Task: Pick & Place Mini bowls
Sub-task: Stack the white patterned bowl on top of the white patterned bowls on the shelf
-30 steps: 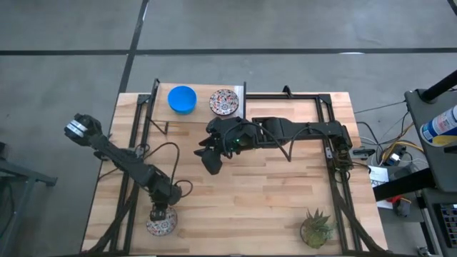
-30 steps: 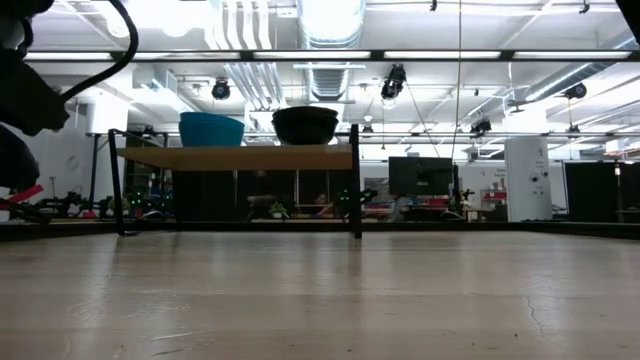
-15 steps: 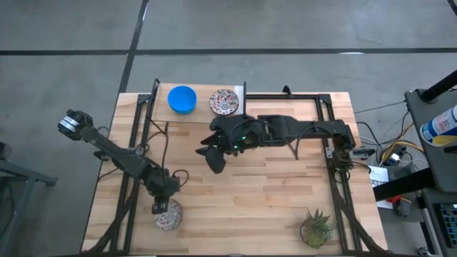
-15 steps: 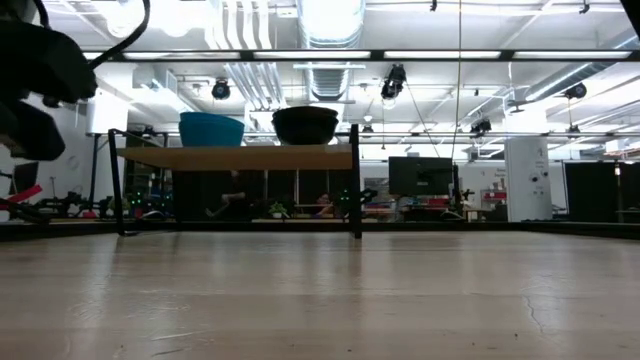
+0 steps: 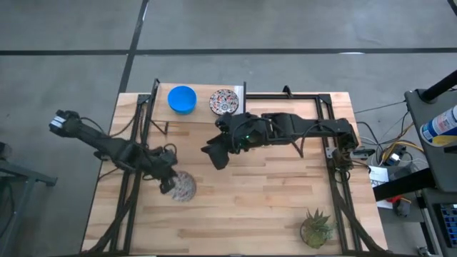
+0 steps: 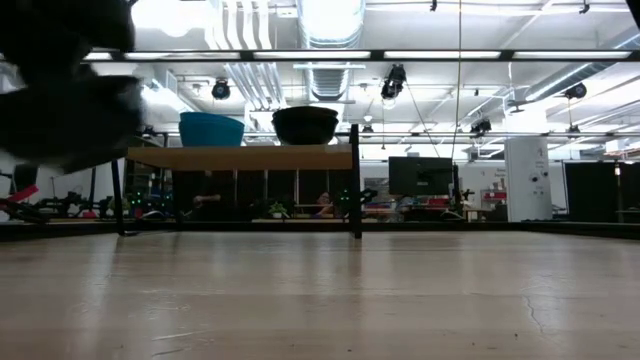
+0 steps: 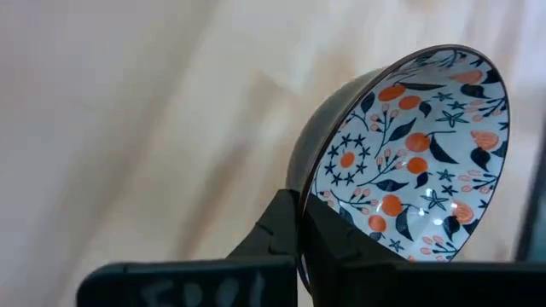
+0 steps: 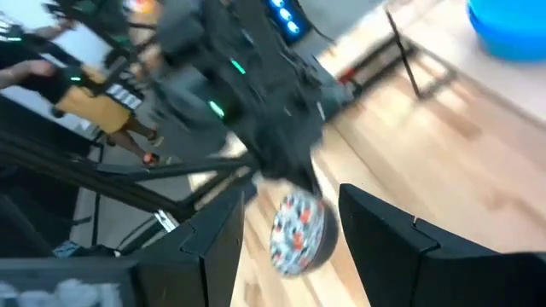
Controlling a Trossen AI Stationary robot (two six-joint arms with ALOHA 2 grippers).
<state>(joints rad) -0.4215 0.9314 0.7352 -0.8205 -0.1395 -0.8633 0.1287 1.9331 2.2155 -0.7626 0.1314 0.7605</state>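
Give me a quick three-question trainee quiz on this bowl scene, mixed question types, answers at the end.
1. True or false: the left gripper is pinching the rim of a patterned bowl.
2. How many bowls sit on the shelf?
A. one
B. two
C. four
3. Fill in: the right gripper is open and holds ____.

Key:
1. True.
2. B: a blue bowl and a second patterned bowl.
3. Nothing.

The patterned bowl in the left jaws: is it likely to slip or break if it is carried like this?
The patterned bowl looks glazed and stiff, so probably slippery and fragile. The left gripper pinches only its rim, and the bowl hangs tilted, so it might pivot or slip. It seems light enough to carry.
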